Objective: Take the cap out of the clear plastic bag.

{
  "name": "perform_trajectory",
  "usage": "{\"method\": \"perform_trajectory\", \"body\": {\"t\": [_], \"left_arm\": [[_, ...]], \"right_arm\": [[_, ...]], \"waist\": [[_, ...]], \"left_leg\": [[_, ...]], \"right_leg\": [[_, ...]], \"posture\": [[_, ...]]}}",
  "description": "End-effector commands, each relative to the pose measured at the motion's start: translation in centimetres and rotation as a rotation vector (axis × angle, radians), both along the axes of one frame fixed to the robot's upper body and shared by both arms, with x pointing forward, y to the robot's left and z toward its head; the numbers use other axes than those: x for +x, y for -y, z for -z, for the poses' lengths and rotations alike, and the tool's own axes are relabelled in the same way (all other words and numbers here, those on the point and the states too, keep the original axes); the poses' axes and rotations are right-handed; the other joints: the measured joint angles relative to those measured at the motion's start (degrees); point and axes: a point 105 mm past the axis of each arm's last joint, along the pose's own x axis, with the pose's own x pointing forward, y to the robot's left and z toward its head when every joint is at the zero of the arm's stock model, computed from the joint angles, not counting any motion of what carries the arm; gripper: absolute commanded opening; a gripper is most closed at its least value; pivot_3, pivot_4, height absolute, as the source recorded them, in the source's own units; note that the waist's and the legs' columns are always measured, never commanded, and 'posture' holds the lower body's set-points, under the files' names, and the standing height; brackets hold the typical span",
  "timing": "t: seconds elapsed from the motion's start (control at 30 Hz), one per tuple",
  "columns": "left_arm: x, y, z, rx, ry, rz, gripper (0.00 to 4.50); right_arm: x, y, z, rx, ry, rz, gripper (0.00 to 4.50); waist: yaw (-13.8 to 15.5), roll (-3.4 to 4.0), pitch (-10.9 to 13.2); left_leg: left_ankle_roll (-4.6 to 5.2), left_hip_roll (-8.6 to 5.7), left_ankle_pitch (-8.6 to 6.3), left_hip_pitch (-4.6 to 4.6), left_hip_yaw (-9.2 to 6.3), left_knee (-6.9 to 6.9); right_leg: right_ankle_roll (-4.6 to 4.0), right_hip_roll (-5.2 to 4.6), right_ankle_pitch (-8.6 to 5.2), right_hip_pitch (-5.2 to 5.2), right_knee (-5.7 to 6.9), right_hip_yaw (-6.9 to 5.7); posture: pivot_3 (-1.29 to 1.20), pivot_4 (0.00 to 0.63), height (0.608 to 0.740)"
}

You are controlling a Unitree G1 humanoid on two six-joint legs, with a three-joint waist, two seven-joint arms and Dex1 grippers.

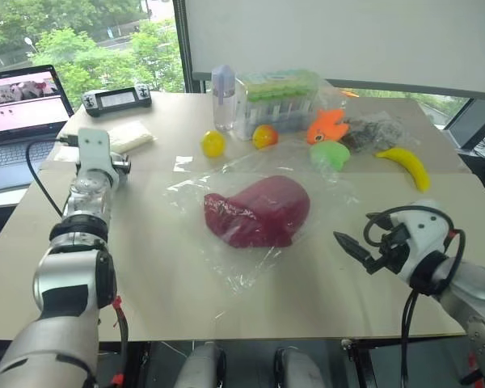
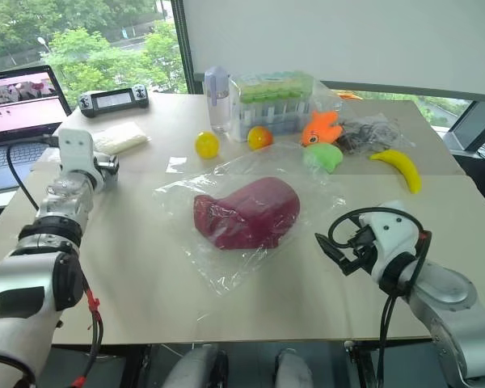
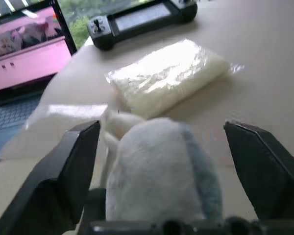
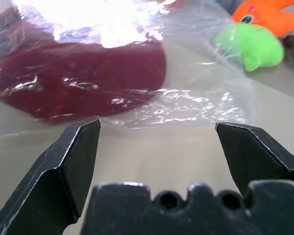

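The left pincer (image 3: pixel 161 161) stands spread wide and holds nothing. It sits well off to the left of the work, with a white packet (image 3: pixel 169 73) just ahead of its tips, a handheld controller (image 1: pixel 116 99) beyond that and a laptop (image 1: pixel 20 105) further out on its outer side. Something pale and fuzzy fills the gap between its fingers in the wrist view; what it is I cannot tell.

The cap (image 1: pixel 259 212) is still fully inside the bag (image 1: pixel 250 267), which lies flat on the tabletop (image 1: pixel 162 275) between the two pincers, far inboard of the left one.

The right pincer (image 1: pixel 352 249) is also spread and empty, tips aimed at the bag's near right edge, close but apart from it.

So the job looks barely begun: the approach step. Next, probably, one pincer pins or lifts the thin film at its mouth while the other reaches the cap.
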Motion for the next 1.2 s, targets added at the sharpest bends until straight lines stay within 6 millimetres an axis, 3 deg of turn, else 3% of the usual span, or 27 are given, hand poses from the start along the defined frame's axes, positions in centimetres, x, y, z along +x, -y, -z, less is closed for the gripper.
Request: {"method": "perform_trajectory", "body": {"t": [0.03, 0.17, 0.23, 0.3, 0.47, 0.6, 0.8, 1.07, 1.13, 1.2], "left_arm": [[0.2, 4.6, -5.4, 0.015, 0.17, 0.282, 4.42], [-1.0, 10.5, -5.7, 0.183, 0.158, 0.65, 4.42], [-2.5, 13.0, -4.1, 0.317, 0.109, 0.845, 4.42], [-4.5, 14.2, -1.4, 0.541, 0.031, 1.011, 4.42], [-6.3, 11.7, -0.1, 0.935, -0.025, 1.035, 4.42], [-7.9, 12.3, 1.7, 1.034, -0.037, 1.188, 4.42], [-8.8, 11.2, 4.7, 1.17, -0.164, 1.264, 4.42], [-8.1, 11.8, 6.3, 1.208, -0.18, 1.251, 4.42], [-7.7, 12.5, 5.7, 1.172, -0.13, 1.233, 4.42], [-7.0, 13.9, 3.0, 0.979, 0.003, 1.198, 4.42]], "right_arm": [[0.1, 0.1, -1.2, -0.014, 0.045, -0.002, 4.5], [0.1, -0.7, -1.4, 0.006, 0.029, -0.055, 4.5], [-0.1, -1.4, -1.2, 0.014, 0.007, -0.095, 4.5], [-0.4, -2.1, -0.9, 0.011, -0.015, -0.133, 4.5], [-0.7, -2.1, -0.2, 0.018, -0.035, -0.121, 4.5], [-0.5, -2.1, 0.1, 0.015, -0.029, -0.106, 4.5], [-0.2, -1.8, -0.2, 0.019, -0.004, -0.07, 4.5], [-0.5, -2.2, -0.4, 0.039, -0.017, -0.065, 4.5], [-1.0, -2.4, 0.2, 0.093, -0.063, -0.076, 4.5], [-1.6, -2.2, 1.6, 0.244, -0.149, -0.053, 4.5]], "waist": [[0.1, 0.0, 0.0], [-0.1, 0.01, 0.0], [-0.5, 0.01, 0.0], [-1.2, 0.03, 0.0], [-2.0, 0.0, 0.0], [-1.2, 0.06, 0.0], [-0.4, 0.05, 0.0], [-0.5, 0.05, 0.0], [-0.4, 0.05, 0.0], [-0.1, 0.05, 0.0]], "left_leg": [[0.0, -0.01, 0.0, 0.0, 0.01, 0.0], [0.0, 0.0, 0.0, 0.0, 0.11, 0.03], [0.0, 0.0, 0.0, 0.0, 0.14, 0.03], [-0.01, 0.04, 0.0, 0.03, 0.21, 0.01], [0.02, 0.13, -0.01, 0.03, 0.27, 0.01], [0.55, 0.08, -0.32, 0.12, 0.28, 0.04], [0.6, 0.05, -0.35, 0.08, 0.31, 0.17], [0.62, 0.06, -0.37, 0.08, 0.35, 0.17], [0.63, 0.06, -0.37, 0.07, 0.34, 0.17], [0.64, 0.07, -0.38, 0.07, 0.32, 0.19]], "right_leg": [[0.0, -0.01, 0.0, 0.01, 0.0, 0.0], [0.01, -0.02, 0.0, 0.02, 0.0, 0.01], [0.01, -0.01, 0.0, 0.0, 0.0, 0.03], [0.0, 0.03, 0.0, -0.03, 0.0, 0.14], [-0.06, 0.14, 0.03, -0.16, -0.04, 0.3], [-0.05, -0.01, 0.04, -0.1, -0.09, 0.35], [-0.01, -0.04, 0.04, -0.07, -0.08, 0.3], [0.0, 0.0, 0.04, -0.07, -0.02, 0.3], [0.01, 0.0, 0.05, -0.07, -0.02, 0.29], [0.02, -0.01, 0.05, -0.04, -0.02, 0.28]], "posture": [[0.0, 0.15, 0.74], [0.0, 0.15, 0.74], [0.0, 0.15, 0.74], [0.0, 0.15, 0.74], [0.0, 0.15, 0.74], [0.0, 0.15, 0.74], [0.0, 0.15, 0.74], [0.0, 0.15, 0.74], [0.0, 0.15, 0.74], [0.0, 0.15, 0.74]]}}
